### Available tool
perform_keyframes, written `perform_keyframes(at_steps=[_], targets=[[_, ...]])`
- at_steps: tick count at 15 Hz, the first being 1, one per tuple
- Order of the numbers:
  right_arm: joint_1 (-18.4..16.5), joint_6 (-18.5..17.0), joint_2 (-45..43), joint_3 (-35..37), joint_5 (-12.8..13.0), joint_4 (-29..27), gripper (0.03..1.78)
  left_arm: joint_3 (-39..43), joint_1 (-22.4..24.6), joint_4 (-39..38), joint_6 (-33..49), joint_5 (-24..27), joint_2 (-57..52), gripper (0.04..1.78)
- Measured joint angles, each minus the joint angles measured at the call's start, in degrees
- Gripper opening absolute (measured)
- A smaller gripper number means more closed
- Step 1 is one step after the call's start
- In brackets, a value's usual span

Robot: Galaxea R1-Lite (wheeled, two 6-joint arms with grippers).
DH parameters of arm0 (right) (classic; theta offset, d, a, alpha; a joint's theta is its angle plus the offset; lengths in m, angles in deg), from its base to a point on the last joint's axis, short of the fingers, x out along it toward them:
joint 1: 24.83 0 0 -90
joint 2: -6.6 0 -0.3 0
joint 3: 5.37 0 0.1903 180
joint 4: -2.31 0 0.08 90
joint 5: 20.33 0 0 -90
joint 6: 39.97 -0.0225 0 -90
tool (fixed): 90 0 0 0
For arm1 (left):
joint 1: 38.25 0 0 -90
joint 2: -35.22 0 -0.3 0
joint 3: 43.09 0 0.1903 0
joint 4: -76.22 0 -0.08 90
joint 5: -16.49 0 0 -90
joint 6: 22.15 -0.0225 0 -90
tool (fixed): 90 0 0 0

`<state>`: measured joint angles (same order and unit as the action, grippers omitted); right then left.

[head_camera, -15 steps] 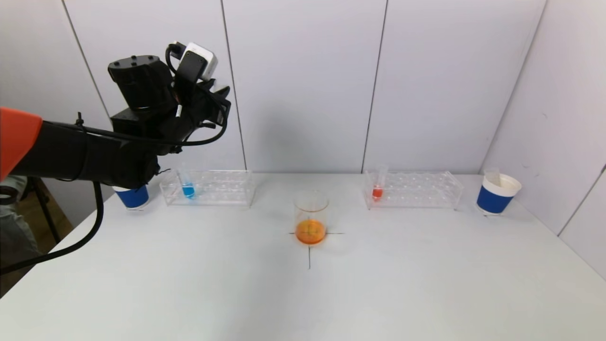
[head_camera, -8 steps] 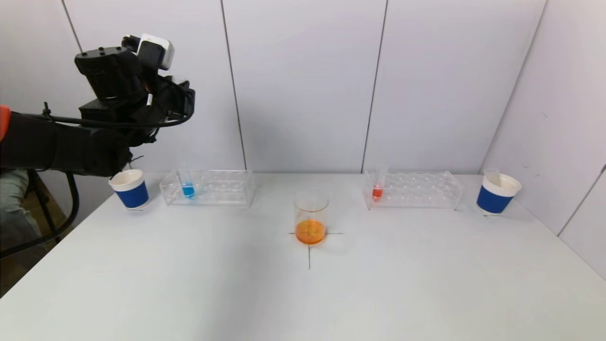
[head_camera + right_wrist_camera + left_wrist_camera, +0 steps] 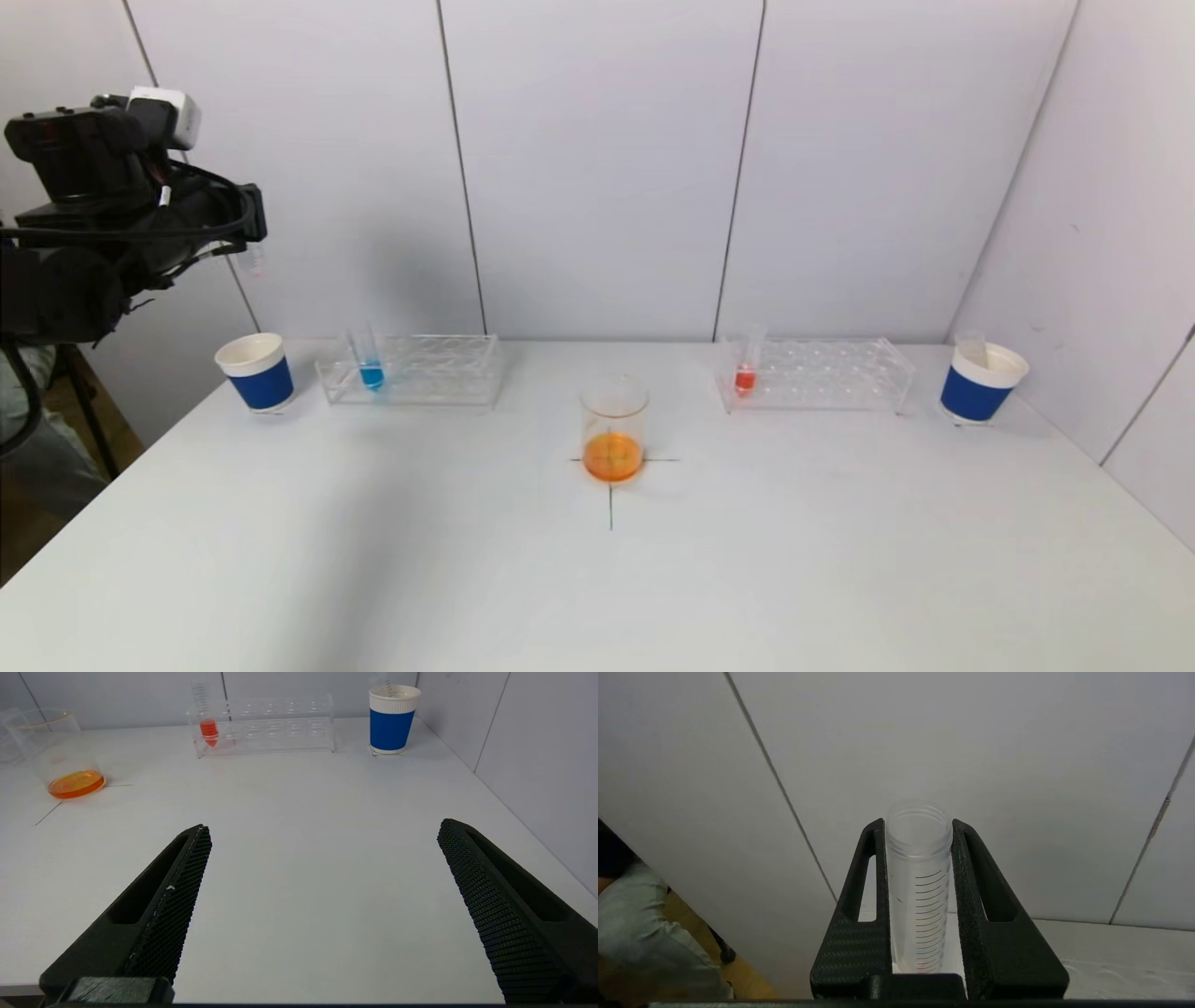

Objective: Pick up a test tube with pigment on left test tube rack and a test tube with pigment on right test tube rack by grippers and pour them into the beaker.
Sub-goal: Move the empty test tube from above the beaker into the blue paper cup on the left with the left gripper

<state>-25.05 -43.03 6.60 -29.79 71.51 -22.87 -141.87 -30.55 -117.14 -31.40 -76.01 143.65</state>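
Observation:
My left gripper (image 3: 918,823) is shut on a clear, graduated test tube (image 3: 918,882) that looks empty. It hangs high at the far left (image 3: 245,247), above and a little behind the left blue cup (image 3: 255,371). The left test tube rack (image 3: 439,373) holds a tube with blue pigment (image 3: 371,366). The right rack (image 3: 831,375) holds a tube with red pigment (image 3: 746,369). The beaker (image 3: 613,429) stands at the table's middle on a drawn cross, with orange liquid in it. My right gripper (image 3: 324,826) is open over the near right of the table and is outside the head view.
A second blue paper cup (image 3: 980,381) stands at the far right with a clear tube sticking out of it. Wall panels close off the back and the right side. The table's left edge runs just beside the left cup.
My left arm has swung to the left with the clear tube, from above the left rack to above the left blue cup. Nothing on the table has moved.

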Motion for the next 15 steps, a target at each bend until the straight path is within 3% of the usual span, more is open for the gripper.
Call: perform_keyframes(at_steps=[6,15], targets=[[0.00,0.00,0.00,0.00,0.00,-0.02,1.76,1.38,5.02,-0.80,1.66,-0.15,2.29,0.42],[0.00,0.01,0.00,-0.02,0.00,-0.02,1.76,0.74,7.84,-0.84,3.04,-0.28,7.88,0.42]])
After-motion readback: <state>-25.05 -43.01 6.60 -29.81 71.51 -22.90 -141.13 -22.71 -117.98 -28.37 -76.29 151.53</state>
